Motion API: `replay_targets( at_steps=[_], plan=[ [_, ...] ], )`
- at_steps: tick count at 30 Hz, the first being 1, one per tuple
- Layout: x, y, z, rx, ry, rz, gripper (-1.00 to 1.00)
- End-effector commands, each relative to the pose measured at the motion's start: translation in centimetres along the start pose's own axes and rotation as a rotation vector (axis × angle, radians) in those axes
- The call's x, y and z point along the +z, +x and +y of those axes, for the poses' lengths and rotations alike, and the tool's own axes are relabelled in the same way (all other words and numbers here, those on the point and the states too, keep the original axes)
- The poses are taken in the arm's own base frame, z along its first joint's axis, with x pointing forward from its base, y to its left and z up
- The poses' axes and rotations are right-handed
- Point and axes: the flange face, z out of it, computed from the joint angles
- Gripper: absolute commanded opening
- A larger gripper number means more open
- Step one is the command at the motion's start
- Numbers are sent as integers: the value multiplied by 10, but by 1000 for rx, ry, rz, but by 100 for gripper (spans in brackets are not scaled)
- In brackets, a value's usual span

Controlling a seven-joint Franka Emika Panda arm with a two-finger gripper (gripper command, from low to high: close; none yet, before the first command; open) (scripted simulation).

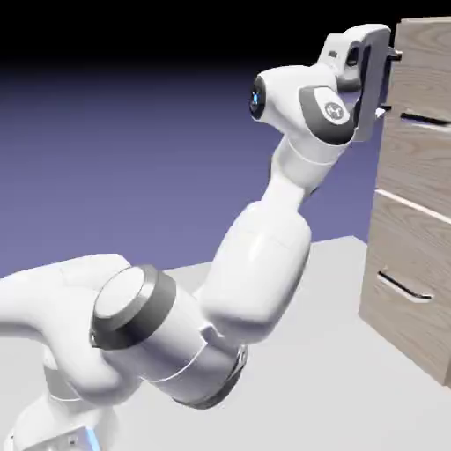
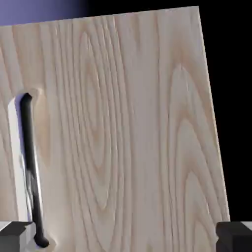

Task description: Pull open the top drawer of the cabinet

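The cabinet (image 1: 432,35) stands at the exterior view's right, a tall light wood box. Its top drawer (image 1: 414,163) has a thin dark bar handle (image 1: 421,117) and looks flush with the front below it. My gripper (image 1: 388,82) is open right at the drawer front, one finger above the other, and the lower fingertip (image 1: 383,110) sits just above handle height. In the hand view the drawer's wood grain (image 2: 138,128) fills the picture. The handle (image 2: 30,167) runs up the left side, just inside the left fingertip (image 2: 15,236). Nothing is gripped.
The lower drawer (image 1: 414,255) with its own bar handle (image 1: 405,287) sits beneath the top one. The grey table (image 1: 335,379) stretches between the robot's base and the cabinet's foot. My arm's elbow (image 1: 264,264) rises at mid-picture.
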Motion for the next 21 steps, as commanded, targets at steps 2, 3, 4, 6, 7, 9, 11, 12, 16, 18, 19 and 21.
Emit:
replay_targets(
  at_steps=[2,3,4,6,7,9,11,12,16,18,19,21],
  plan=[
    [26,-12,-26,-41,-6,-24,0],
    [38,-18,-41,-62,-7,-36,0],
    [43,-20,-47,-71,-8,-41,0],
    [52,-20,-46,-70,-7,-41,0],
    [61,-21,-46,-70,-7,-40,0],
    [79,-22,-46,-70,-7,-41,0],
    [93,-22,-46,-71,-8,-41,0],
    [93,-22,-46,-71,-8,-41,-100],
    [66,-21,-46,-71,-8,-41,-100],
    [47,-20,-47,-71,-8,-41,-100],
    [38,-20,-47,-71,-8,-41,-100],
    [18,-19,-47,-71,-8,-41,-100]
  ],
)
